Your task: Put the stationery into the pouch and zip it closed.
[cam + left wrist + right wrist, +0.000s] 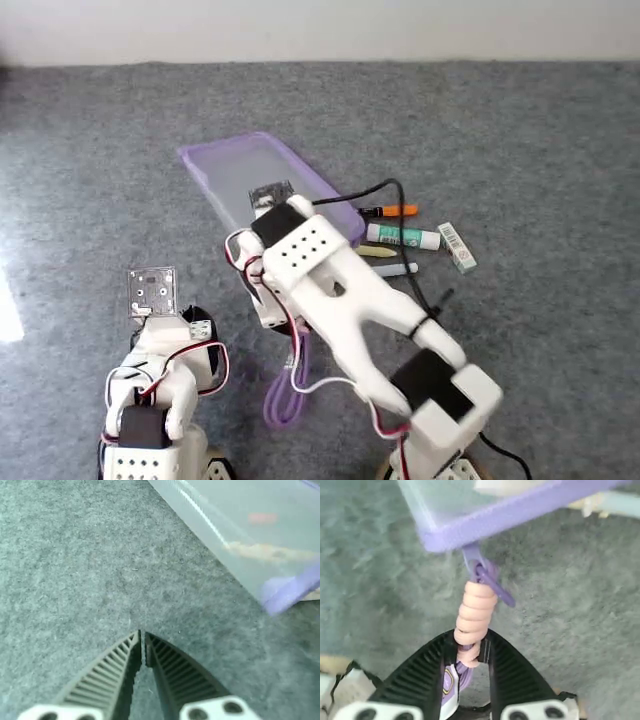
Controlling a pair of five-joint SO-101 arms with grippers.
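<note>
Pouch (pixel 245 175), purple and translucent, lies toward 11 o'clock from the middle of your high view, on the grey carpet (pixel 540 140). Your right gripper (pixel 470 642) is clamped on the peach coiled pull (pixel 474 612) that hangs from the pouch's zipper. Your left gripper (pixel 141 639) sits at 7 o'clock, its fingers pressed together over the carpet. An orange marker (pixel 397 211), a glue stick (pixel 402 236) and an eraser (pixel 456 247) lie outside the pouch, at its 4 o'clock.

We are holding our left arm (pixel 160 385) folded at the lower left of the high view, the left gripper (pixel 142 639) pointing downward with its fingers pressed together. Our right arm (pixel 350 300) is stretching from the lower right toward the centre, the right gripper (pixel 470 645) pinching a coiled pull (pixel 472 612).
</note>
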